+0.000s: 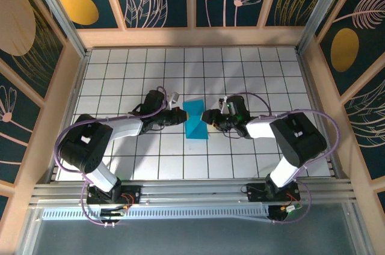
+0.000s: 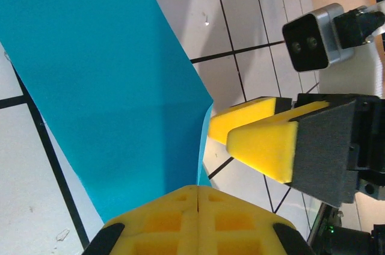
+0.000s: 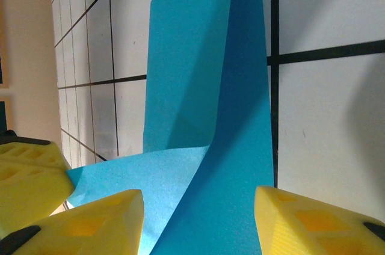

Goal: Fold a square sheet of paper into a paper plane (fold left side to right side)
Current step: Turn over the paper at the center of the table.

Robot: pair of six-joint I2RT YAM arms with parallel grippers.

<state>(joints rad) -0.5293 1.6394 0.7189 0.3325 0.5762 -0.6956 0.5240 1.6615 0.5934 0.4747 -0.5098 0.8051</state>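
Note:
The square sheet of paper (image 1: 196, 125) lies partly folded on the white tiled floor, midway between the two arms. One flap of it stands lifted off the floor (image 2: 102, 86). My left gripper (image 1: 181, 116) is at its left side, with its yellow jaws (image 2: 198, 187) shut on the lifted flap's edge. My right gripper (image 1: 208, 116) is at the paper's right side and is open. Its fingertips (image 3: 135, 204) stand apart on either side of the blue strip (image 3: 240, 116) lying between them. In the left wrist view the right gripper (image 2: 219, 139) points at the flap's edge from close by.
The tiled floor (image 1: 252, 74) is boxed in by low wooden walls (image 1: 192, 37) at the back and on both sides. A metal rail (image 1: 192, 192) runs along the near edge by the arm bases. The right wrist's camera (image 2: 310, 41) sits close to my left fingers.

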